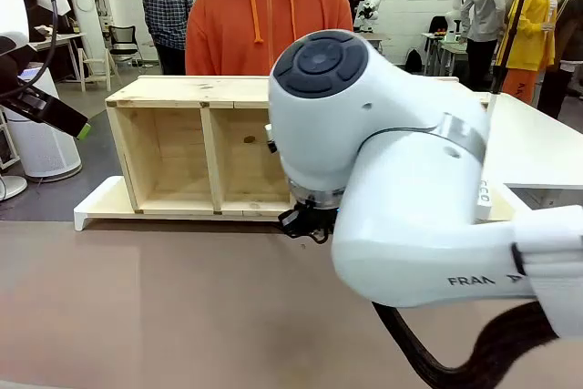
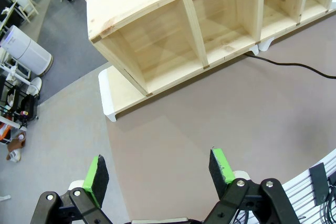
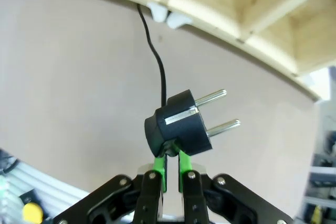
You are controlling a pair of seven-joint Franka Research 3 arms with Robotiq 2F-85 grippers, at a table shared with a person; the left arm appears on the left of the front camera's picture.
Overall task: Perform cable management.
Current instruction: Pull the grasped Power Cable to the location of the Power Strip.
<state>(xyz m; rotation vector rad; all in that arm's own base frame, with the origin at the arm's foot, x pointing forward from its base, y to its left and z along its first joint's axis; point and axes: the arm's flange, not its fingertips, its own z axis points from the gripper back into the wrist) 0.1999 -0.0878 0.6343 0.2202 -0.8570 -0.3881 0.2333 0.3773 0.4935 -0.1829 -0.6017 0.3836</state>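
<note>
The right gripper is pinched tight on the plug, whose prongs point off to one side. From there the cable runs straight ahead of the fingers to the foot of the shelf, which blocks any push forward. The left gripper, pads spread wide, hangs over bare table, farther from the cable.

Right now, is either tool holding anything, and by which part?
The right tool grips the cable by the rear edge of its black plug, prongs free. The left tool is open, holding nothing.
</note>
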